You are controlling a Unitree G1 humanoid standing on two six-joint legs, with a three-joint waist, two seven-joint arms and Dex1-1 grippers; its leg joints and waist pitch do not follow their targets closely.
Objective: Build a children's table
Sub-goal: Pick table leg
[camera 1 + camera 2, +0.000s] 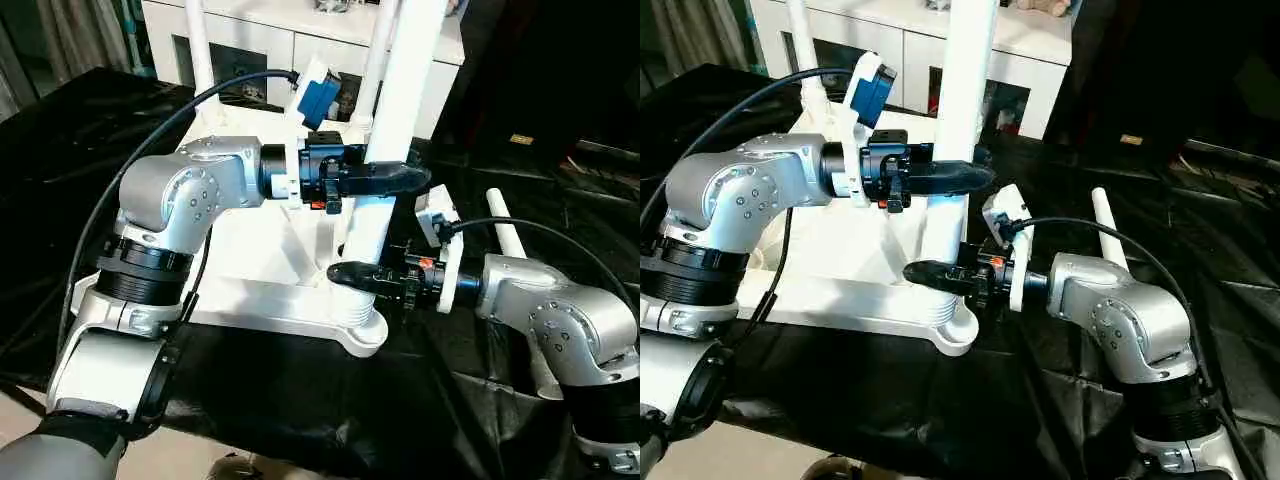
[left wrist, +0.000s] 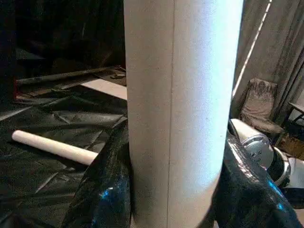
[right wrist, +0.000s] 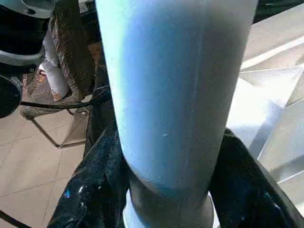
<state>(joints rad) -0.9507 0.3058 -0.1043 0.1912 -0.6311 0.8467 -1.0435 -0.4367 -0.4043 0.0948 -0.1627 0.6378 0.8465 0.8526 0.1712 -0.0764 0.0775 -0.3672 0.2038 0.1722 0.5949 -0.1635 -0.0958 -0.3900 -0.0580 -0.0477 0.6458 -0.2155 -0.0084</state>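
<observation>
Light falls from above, bright on the upright white leg (image 1: 400,120), which shows a bluish sheen in both wrist views. The black cover on the counter (image 1: 300,400) stays dim, with faint glints on its folds. Beyond the leg, the background is dark and soft.

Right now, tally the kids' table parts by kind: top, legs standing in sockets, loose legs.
Table top: 1
Legs standing upright: 3, the gripped leg, one at the far left, one behind it
Loose legs lying on the black cloth: 1
Total: 5 parts
</observation>
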